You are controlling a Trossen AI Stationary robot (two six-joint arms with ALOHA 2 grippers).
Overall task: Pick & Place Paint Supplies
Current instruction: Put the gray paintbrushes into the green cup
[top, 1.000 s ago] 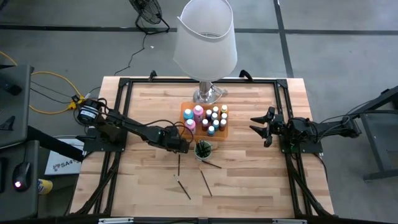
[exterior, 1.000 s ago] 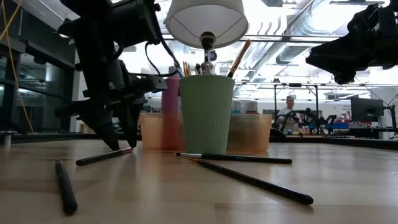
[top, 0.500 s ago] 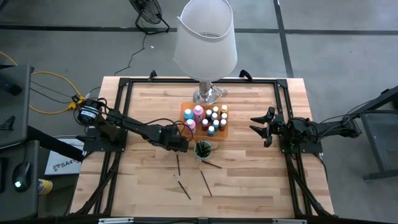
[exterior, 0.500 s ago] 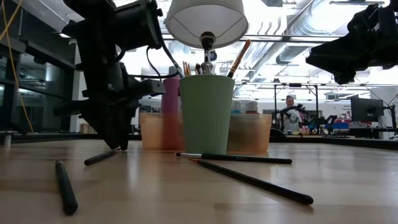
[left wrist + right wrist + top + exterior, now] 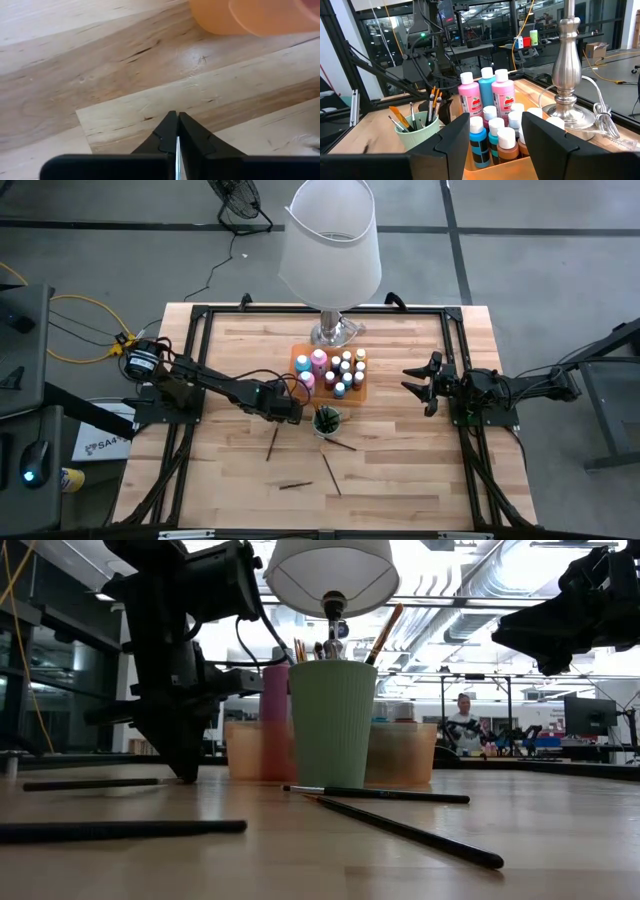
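Nearest, on the wooden worktop (image 5: 400, 470): four dark brushes, one (image 5: 295, 484) flat near the front, one (image 5: 272, 442) angled just below the left end effector (image 5: 297, 413), two more (image 5: 331, 473) (image 5: 336, 444) beside the green cup (image 5: 326, 420). Left end effector down at the worktop, fingers pressed together, gripping the end of the angled brush. Cup full of brushes, touching the orange tray (image 5: 298, 361) of paint bottles (image 5: 345, 370). Behind, white-shaded lamp (image 5: 330, 240). Right end effector (image 5: 422, 383) hovering well apart, fingers spread, empty.

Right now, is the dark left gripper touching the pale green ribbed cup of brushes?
Apart. The low view shows a plain gap between the left gripper and the green cup.
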